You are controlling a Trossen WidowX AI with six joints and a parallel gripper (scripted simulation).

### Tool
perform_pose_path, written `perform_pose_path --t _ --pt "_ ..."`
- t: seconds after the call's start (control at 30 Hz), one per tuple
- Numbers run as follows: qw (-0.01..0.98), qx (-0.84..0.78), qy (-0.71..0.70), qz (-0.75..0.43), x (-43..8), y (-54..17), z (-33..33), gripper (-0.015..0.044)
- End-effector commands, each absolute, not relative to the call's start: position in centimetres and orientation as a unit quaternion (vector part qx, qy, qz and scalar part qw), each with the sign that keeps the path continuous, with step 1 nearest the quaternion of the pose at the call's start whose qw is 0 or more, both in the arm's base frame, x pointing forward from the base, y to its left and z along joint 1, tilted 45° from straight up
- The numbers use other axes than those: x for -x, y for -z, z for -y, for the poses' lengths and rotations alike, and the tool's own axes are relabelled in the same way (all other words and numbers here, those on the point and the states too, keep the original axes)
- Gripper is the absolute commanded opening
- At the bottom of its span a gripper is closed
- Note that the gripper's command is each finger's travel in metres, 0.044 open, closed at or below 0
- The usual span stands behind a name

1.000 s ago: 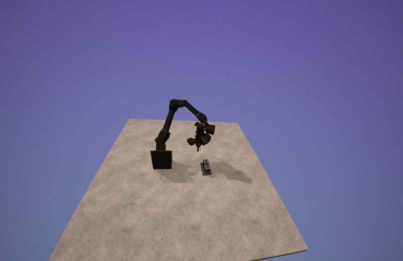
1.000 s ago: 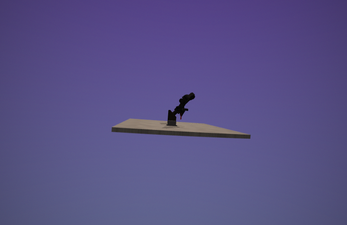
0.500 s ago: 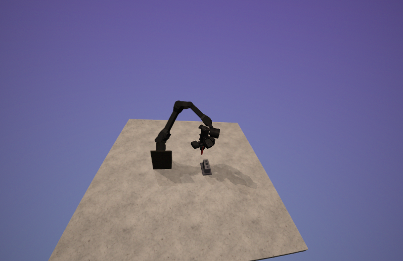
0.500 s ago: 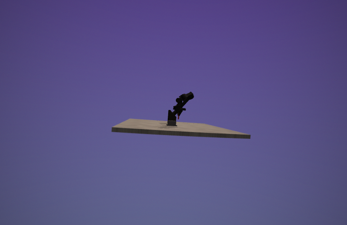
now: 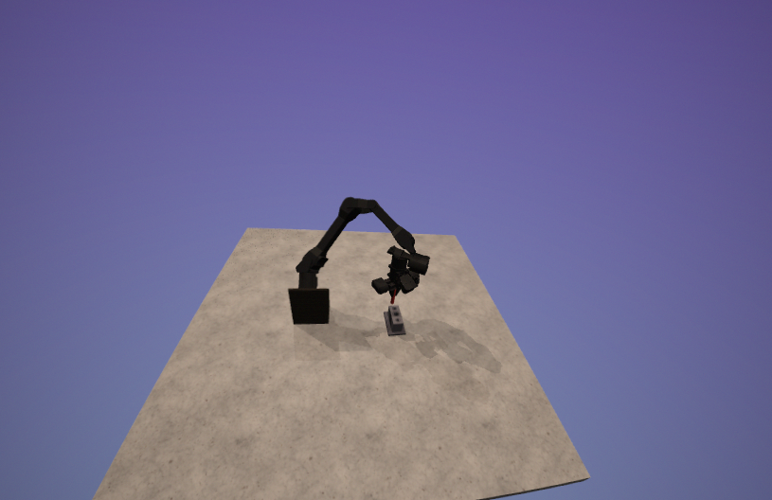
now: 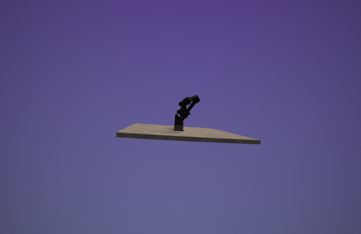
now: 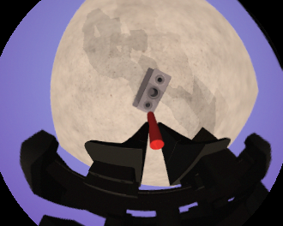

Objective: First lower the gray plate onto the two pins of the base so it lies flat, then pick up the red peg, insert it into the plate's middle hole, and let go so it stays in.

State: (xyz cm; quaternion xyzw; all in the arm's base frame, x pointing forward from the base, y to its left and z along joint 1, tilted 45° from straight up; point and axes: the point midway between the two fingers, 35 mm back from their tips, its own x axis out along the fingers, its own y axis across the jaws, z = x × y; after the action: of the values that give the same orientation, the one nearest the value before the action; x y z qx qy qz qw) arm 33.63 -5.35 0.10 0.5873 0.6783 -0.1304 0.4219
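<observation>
The gray plate [image 5: 398, 326] [image 6: 178, 127] [image 7: 163, 88] sits on the base [image 5: 397, 334], with three holes in a row showing on its top. It looks flat. The middle hole is the largest and looks empty in the wrist view. My gripper [image 5: 393, 293] [image 7: 153, 124] is shut on the red peg [image 5: 392, 298] [image 7: 153, 133] [image 6: 182, 121]. The peg points down, a little tilted in the top view, with its lower end above the plate's far end. In the wrist view the peg's lower end shows beside the plate's near end. The pins are hidden or too small to tell.
The stone-patterned table top [image 5: 339, 424] [image 6: 213, 135] [image 7: 106, 86] carries the arm's dark base block [image 5: 309, 306], left of the plate in the top view. The arm arches over from it. The arm's shadows fall around the plate.
</observation>
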Motion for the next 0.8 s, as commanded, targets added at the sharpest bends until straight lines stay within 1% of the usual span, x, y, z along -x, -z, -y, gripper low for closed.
perform_pose_path --t 0.0,0.3,0.77 --pt "0.421 -0.587 0.13 -0.679 -34.1 1.2 6.5 0.0" --pt "0.421 -0.589 0.127 -0.678 -34.8 3.1 8.1 0.0" --pt "0.421 -0.589 0.127 -0.678 -35.0 3.1 8.1 0.0"
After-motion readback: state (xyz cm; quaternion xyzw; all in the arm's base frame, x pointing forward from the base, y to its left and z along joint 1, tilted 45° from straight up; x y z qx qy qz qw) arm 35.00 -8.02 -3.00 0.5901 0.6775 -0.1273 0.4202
